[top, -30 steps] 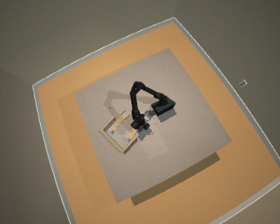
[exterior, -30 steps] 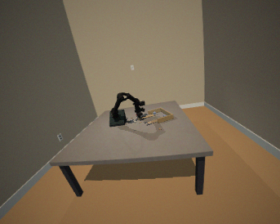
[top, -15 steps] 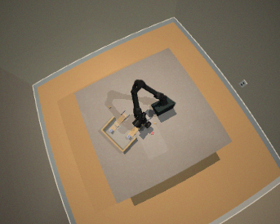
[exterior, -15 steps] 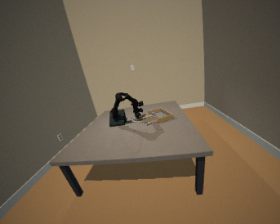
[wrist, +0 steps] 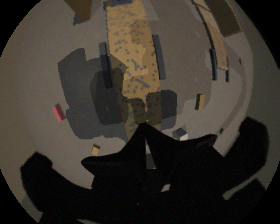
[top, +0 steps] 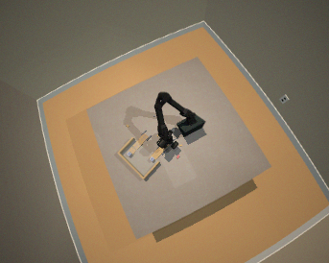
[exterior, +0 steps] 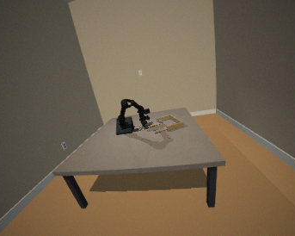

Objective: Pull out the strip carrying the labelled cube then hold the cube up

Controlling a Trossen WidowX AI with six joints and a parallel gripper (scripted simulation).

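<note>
A speckled tan strip [wrist: 131, 45] [top: 158, 153] runs from the wooden frame toward the arm, with a blue-grey cube [top: 152, 159] [wrist: 122, 1] at its far end. A second tan strip [top: 139, 142] [wrist: 214, 32] lies to one side, with another pale blue cube [top: 129, 155] on its far part. Any label or break in the strips is too small or hidden to tell. My gripper [wrist: 143, 125] [top: 165, 145] [exterior: 145, 127] is shut, with its tips over the near end of the speckled strip. Whether they touch it is unclear.
The wooden frame [top: 125, 147] [exterior: 175, 127] surrounds the far ends of the strips. Dark rails [wrist: 105, 65] [wrist: 159, 56] flank the speckled strip. A red block [wrist: 58, 113] [top: 177, 156], tan blocks [wrist: 200, 102] [wrist: 96, 149] and a whitish block [wrist: 180, 134] lie nearby.
</note>
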